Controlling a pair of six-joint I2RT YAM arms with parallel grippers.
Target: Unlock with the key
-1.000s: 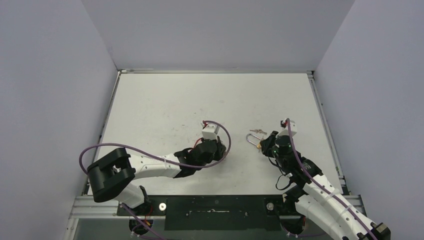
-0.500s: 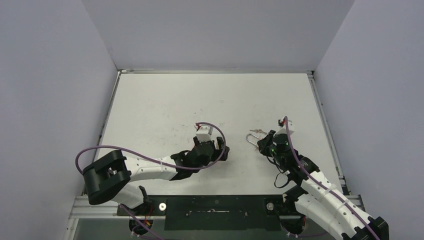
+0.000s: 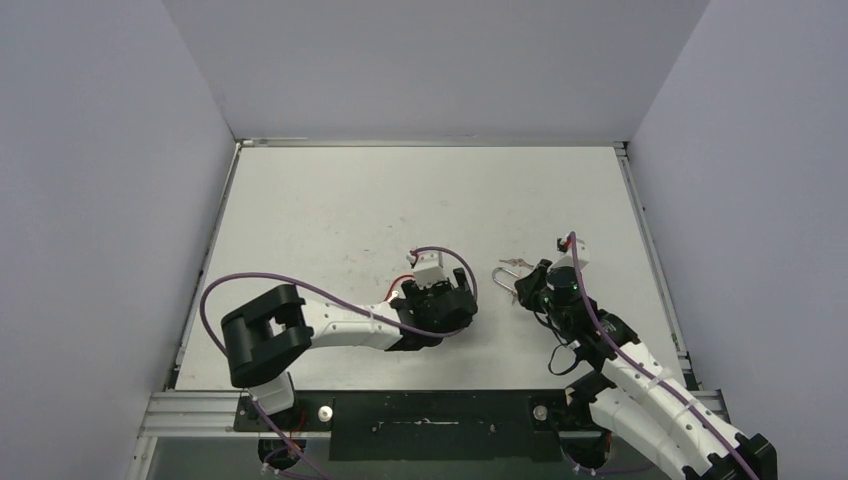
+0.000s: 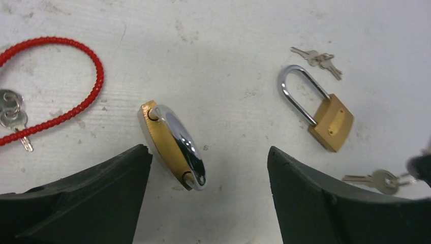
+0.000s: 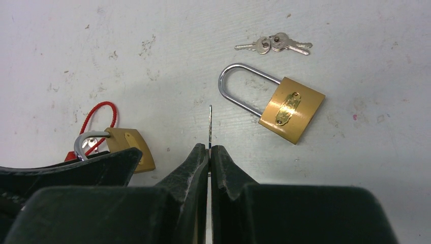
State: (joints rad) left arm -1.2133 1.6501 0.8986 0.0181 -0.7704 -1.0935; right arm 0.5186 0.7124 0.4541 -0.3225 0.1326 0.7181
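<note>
**On the near middle of the table: one key gripped, two padlocks lying free**

On the near half of the table (image 3: 330, 200), the two arms reach in towards each other. The right gripper (image 5: 209, 148) is clenched on a key (image 5: 210, 122). Its fingers are pressed together, and the thin blade stands out from between them, turned on its edge and pointing to the left. The tip of the key is close to the long padlock (image 5: 291, 109) but does not touch it.

This padlock lies flat, just to the far right of the key. Its brass body points to the right and its tall steel bow to the left, and the bow looks closed. A bunch of keys (image 5: 274, 44) lies just beyond it, on the far side.

The left gripper (image 4: 208, 148) is released, with its fingers spread wide. A small padlock (image 4: 173, 147) stands on its edge between them, nearer to the left finger, and neither finger touches it. I cannot tell whether this padlock is locked.

To the left of the small padlock a red cord (image 4: 76, 101) curves over the table, with two more keys (image 4: 11, 109) at its end.

The left wrist view shows the gripped key near the long padlock, at the right edge.
</note>
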